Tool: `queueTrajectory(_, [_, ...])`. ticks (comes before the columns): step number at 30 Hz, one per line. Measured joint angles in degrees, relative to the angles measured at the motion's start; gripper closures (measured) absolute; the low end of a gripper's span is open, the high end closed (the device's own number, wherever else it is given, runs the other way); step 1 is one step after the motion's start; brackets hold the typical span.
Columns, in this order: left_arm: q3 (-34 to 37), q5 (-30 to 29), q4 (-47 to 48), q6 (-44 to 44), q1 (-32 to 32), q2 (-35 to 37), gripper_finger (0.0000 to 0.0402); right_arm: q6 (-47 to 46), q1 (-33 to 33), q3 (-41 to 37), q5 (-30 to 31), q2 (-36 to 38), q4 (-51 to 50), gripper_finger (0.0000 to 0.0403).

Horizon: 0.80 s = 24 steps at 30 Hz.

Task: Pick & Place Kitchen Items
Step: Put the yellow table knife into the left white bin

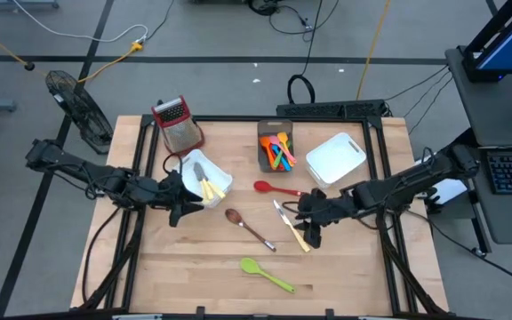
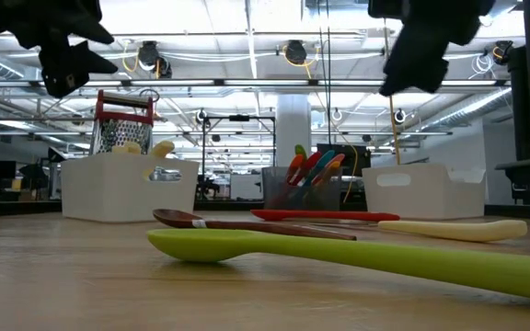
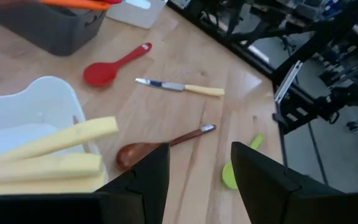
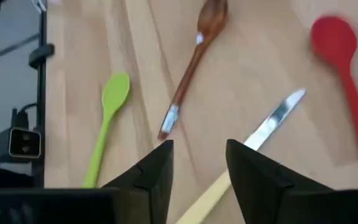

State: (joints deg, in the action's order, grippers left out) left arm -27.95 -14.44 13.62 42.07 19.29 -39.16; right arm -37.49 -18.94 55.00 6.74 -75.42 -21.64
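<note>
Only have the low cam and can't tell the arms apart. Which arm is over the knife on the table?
Observer: The right gripper. It hovers above the yellow-handled knife, which lies flat on the table.
Operator: Jaws?
Observer: Open, holding nothing. The right wrist view shows the knife's handle on the wood below the gap.
Operator: Left arm?
Observer: The left gripper is open, beside the white bin that holds other yellow-handled knives.

red spoon | brown spoon | green spoon | knife flat on table
</note>
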Motion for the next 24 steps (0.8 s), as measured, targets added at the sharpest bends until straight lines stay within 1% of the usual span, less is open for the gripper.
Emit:
queueTrajectory(3, [0.1, 0.0, 0.1, -0.4, 0.0, 0.3, 0.0227, -3.3, 0.0, 0.0, -3.8, -2.5, -2.4, 0.0239])
queueTrajectory(6, [0.1, 0.0, 0.3, -0.4, 0.0, 0.3, 0.0227, -4.5, 0.2, 0.0, -6.6, -5.4, -2.9, 0.0221])
queueTrajectory(10, [0.1, 0.5, 0.6, -0.4, 0.0, 0.3, 0.0227, -5.5, 0.9, 0.0, -9.8, -9.4, -3.5, 0.0210])
queueTrajectory(13, [0.1, 0.7, 0.6, -0.4, 0.0, 0.3, 0.0227, -8.1, 1.5, 0.0, -12.8, -12.2, -3.3, 0.0211])
queueTrajectory(17, [0.1, 0.7, 0.6, -0.1, -0.1, 0.2, 0.0227, -10.3, 2.6, 0.0, -14.3, -14.7, -3.1, 0.0221])
queueTrajectory(24, [0.1, 0.7, 0.9, -0.2, -0.1, 0.2, 0.0227, -12.8, 4.4, 0.0, -14.6, -16.5, -2.3, 0.0237])
